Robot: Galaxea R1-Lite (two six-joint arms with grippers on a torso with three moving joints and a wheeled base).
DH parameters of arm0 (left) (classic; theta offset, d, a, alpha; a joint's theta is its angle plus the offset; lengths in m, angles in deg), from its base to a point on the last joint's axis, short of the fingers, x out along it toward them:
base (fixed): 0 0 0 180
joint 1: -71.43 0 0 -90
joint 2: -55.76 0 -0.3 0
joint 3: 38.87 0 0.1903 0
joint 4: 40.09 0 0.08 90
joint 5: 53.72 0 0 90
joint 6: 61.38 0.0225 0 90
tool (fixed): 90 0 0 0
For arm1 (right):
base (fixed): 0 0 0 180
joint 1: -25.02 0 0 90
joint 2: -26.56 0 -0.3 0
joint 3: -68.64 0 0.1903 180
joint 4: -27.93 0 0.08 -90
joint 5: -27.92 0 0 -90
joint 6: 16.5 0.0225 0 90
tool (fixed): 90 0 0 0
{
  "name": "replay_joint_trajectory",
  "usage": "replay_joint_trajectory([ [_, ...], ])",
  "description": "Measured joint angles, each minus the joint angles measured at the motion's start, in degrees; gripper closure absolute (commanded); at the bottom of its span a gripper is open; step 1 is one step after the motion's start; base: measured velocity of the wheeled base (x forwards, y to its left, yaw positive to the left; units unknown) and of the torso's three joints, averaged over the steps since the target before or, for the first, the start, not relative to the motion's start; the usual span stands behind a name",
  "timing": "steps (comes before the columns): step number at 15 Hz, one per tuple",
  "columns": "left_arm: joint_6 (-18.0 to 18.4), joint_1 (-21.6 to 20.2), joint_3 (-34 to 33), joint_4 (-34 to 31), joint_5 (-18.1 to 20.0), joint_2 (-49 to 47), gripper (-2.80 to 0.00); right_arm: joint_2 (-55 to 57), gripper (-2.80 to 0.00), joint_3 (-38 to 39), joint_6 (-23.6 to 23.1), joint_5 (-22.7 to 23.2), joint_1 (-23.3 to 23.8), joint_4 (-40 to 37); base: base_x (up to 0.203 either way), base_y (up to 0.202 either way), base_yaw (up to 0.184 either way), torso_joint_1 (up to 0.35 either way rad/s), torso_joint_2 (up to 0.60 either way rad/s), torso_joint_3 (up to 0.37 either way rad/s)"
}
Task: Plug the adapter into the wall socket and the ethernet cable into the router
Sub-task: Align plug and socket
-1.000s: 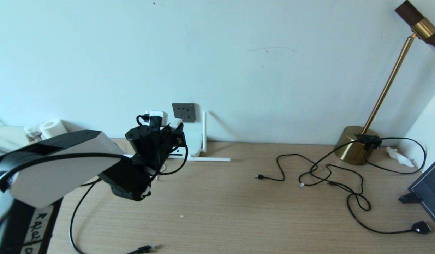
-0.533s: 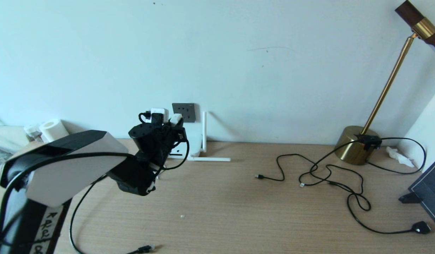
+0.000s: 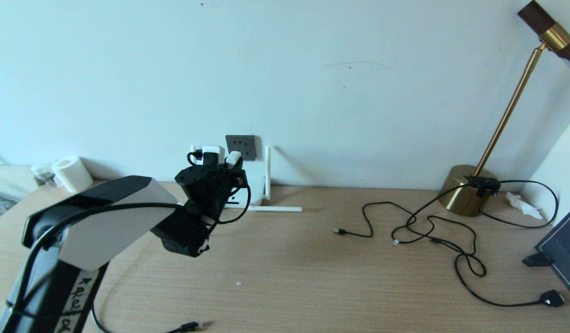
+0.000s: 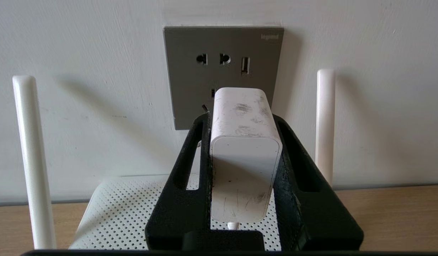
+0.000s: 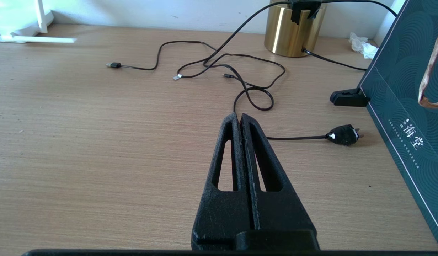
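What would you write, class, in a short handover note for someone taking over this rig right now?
Left gripper: shut on the adapter, held just in front of the wall socket, above the router; not yet seated.
Right gripper: shut, empty, parked over the desk.
Ethernet cable: lying on the desk near the front edge, unplugged.
Done: adapter picked up and brought to the socket.
Left: push the adapter in, then plug the ethernet cable into the router.

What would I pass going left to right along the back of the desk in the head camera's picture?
Paper roll → adapter held in the left gripper → wall socket → brass lamp base → crumpled tissue.
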Motion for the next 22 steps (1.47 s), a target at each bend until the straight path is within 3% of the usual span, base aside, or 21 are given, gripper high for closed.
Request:
replay_joint_trajectory([
  [22, -0.3, -1.6, 5.5, -0.1, 0.2, -3.5, 0.0, 0.0, 0.0, 0.0, 0.0, 0.0, 0.0, 0.0, 0.0, 0.0, 0.0, 0.0, 0.0, 0.0],
])
